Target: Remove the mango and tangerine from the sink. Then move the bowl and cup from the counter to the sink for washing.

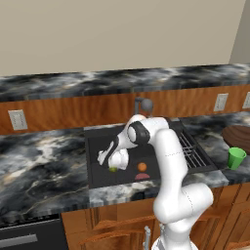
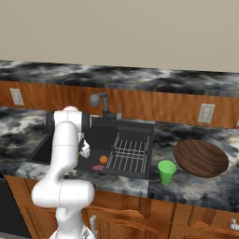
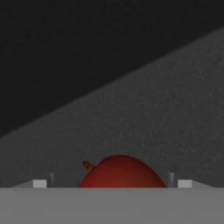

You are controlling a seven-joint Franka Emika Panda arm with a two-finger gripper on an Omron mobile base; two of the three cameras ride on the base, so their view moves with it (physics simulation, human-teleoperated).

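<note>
My gripper (image 1: 114, 165) reaches down into the black sink (image 1: 100, 141), open, with its fingers on either side of the mango (image 3: 119, 173). The mango shows red with a small stem in the hand view. In the left base view only a yellow-green edge of the mango (image 1: 113, 169) peeks out under the hand. The orange tangerine (image 1: 142, 167) lies on the sink floor just right of the hand, apart from it. On the counter to the right stand the green cup (image 1: 236, 157) and the wooden bowl (image 1: 239, 135). The right base view shows my gripper (image 2: 84, 150), tangerine (image 2: 103, 159), cup (image 2: 166, 172) and bowl (image 2: 200, 158).
A dark faucet (image 1: 144, 105) stands behind the sink. A wire rack (image 1: 193, 152) covers the sink's right side. A flat reddish shape (image 1: 142, 176) lies by the sink's front wall, below the tangerine. Marbled counter (image 1: 39, 161) stretches to the left, with wall outlets above.
</note>
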